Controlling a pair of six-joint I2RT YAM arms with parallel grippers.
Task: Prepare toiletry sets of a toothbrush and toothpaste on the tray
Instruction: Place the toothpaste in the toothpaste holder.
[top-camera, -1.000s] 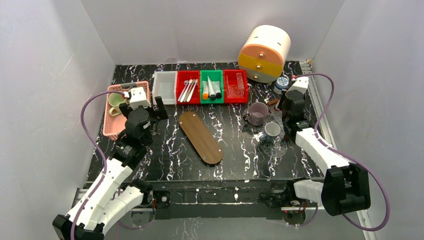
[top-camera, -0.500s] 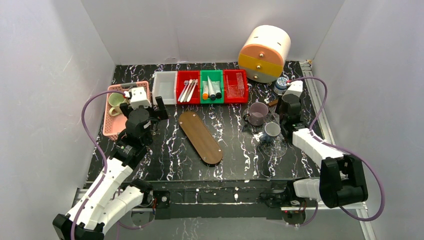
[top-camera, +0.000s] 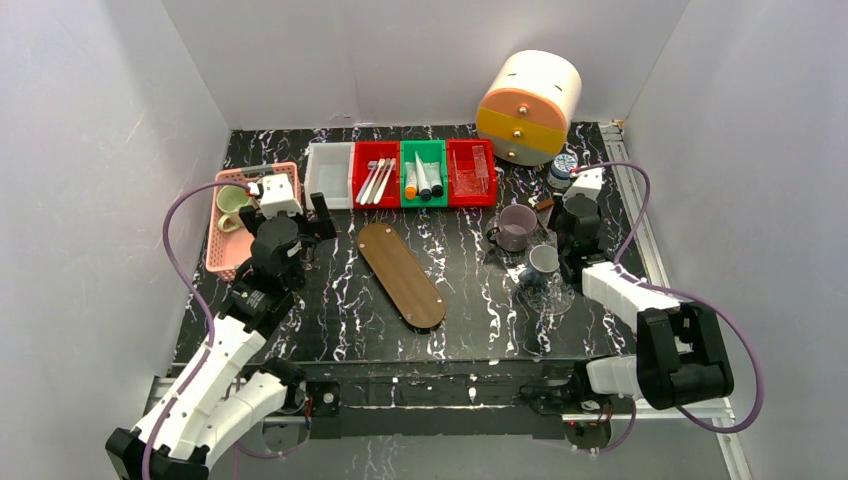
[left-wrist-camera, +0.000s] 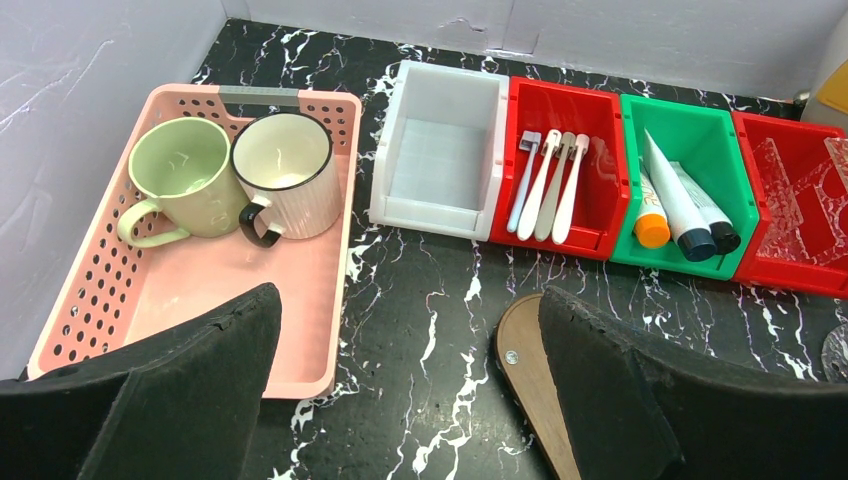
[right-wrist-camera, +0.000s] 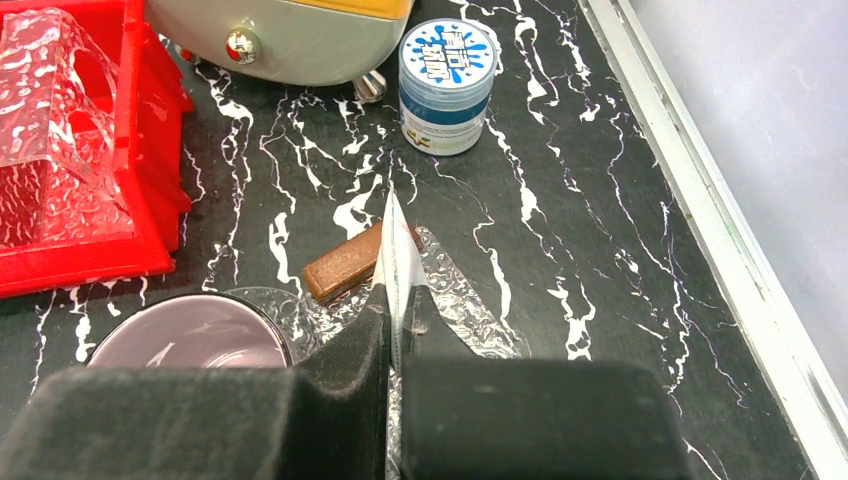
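Jaws of the right gripper (right-wrist-camera: 397, 310) pinch a thin white object upright, beside a purple mug (right-wrist-camera: 190, 345). The left gripper (left-wrist-camera: 405, 315) gapes wide over the table near the wooden tray (left-wrist-camera: 528, 375). Three toothbrushes (left-wrist-camera: 548, 185) lie in a red bin (left-wrist-camera: 560, 243), three toothpaste tubes (left-wrist-camera: 680, 205) (one orange cap, two dark) in the green bin (left-wrist-camera: 690, 268), and two mugs (left-wrist-camera: 185, 175) in the pink basket (left-wrist-camera: 200, 300).

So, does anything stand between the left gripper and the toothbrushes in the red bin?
Nothing visible does. From the open left gripper, only bare table and the low front wall of the red bin lie before the toothbrushes.
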